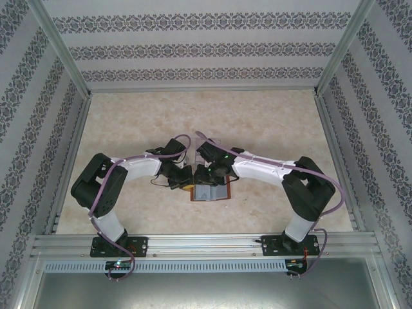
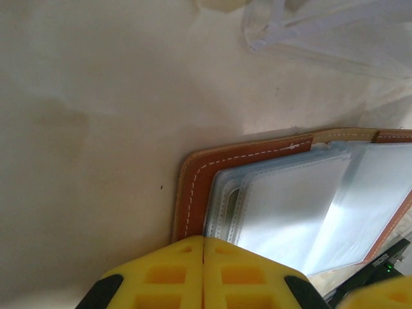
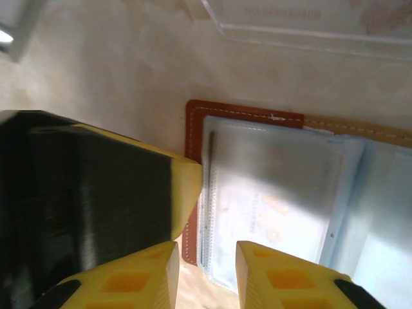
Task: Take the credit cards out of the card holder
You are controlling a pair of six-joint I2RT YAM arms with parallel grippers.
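Note:
The card holder [image 1: 210, 192] lies open on the table between the two arms, reddish-brown leather [image 2: 193, 193] round grey-blue pockets [image 3: 360, 193]. A pale credit card [image 3: 277, 212] with orange "VIP" lettering sits inside the near translucent pocket, and another pale card face [image 2: 290, 206] fills a pocket in the left wrist view. My left gripper [image 2: 204, 239] is shut, its yellow tips pinching the holder's leather edge between them. My right gripper [image 3: 206, 252] stands open just off the holder's near edge, the pocket's corner lying beyond the gap.
A clear plastic tray [image 3: 309, 26] lies just beyond the card holder, its edge [image 2: 322, 32] also at the top of the left wrist view. The left gripper's black and yellow finger [image 3: 96, 193] crowds the right gripper's left side. Patterned walls [image 1: 206, 45] enclose the table.

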